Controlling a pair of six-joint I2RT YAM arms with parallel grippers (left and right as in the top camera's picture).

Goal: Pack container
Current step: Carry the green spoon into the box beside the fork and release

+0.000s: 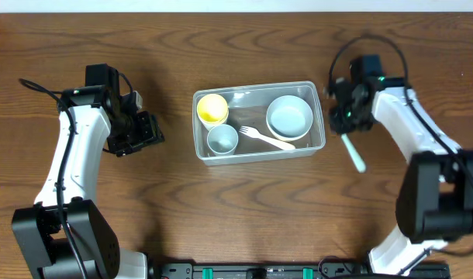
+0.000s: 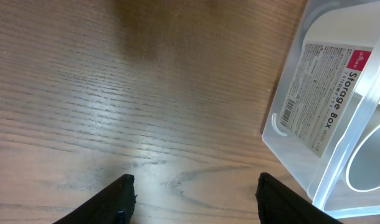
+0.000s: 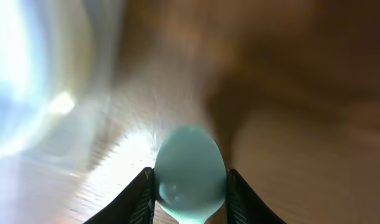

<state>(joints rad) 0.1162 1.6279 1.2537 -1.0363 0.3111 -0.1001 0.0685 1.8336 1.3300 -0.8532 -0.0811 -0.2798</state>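
Overhead: the container (image 1: 259, 87), a clear tub, sits at table ctr. Inside are a yellow cup (image 1: 213, 108) at its 10 o'clock, a small grey bowl (image 1: 222, 139) at 8, a white fork (image 1: 269, 140) at 6 and a larger pale bowl (image 1: 289, 116) at 3. Just beyond its 3 o'clock wall the right gripper (image 1: 347, 124) pinches a pale teal spoon (image 1: 356, 156) by the bowl end, handle trailing toward 5 o'clock. At 9 o'clock, well apart, the left gripper (image 1: 146, 132) hangs w/ jaws spread, empty, over bare wood. Risks: the spoon's smooth rounded end may swivel or slip in the pinch. The long handle could snag the rim and nudge the unbraced tub. W/ little free floor inside, the spoon may perch on the pale bowl or fork.
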